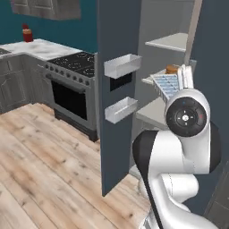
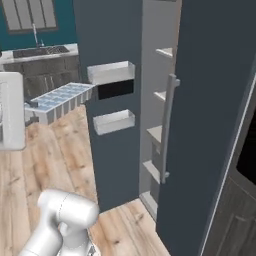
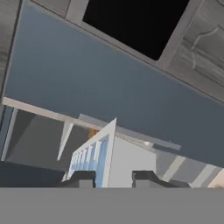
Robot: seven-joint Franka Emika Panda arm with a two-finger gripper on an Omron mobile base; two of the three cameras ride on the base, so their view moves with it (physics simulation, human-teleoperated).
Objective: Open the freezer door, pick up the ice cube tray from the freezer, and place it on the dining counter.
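The freezer door (image 1: 117, 134) stands swung open, with two white bins (image 2: 111, 72) and a black panel on its inner face. My gripper (image 3: 113, 178) is shut on the ice cube tray (image 2: 60, 99), a white and pale-blue grid of cells. In the right base view the tray hangs in the air left of the open door, over the wood floor, clear of the shelves. From the left base camera the tray (image 1: 165, 85) appears tilted in front of the freezer (image 1: 167, 42) shelves, just above my arm's wrist. The dining counter is out of view.
A stack of brown discs (image 1: 172, 69) sits on a freezer shelf behind the tray. The plain matching door (image 2: 215, 125) with a long grey handle (image 2: 167, 125) stands to the right. A black stove (image 1: 74, 85) and a marble counter (image 1: 40, 47) lie at the left.
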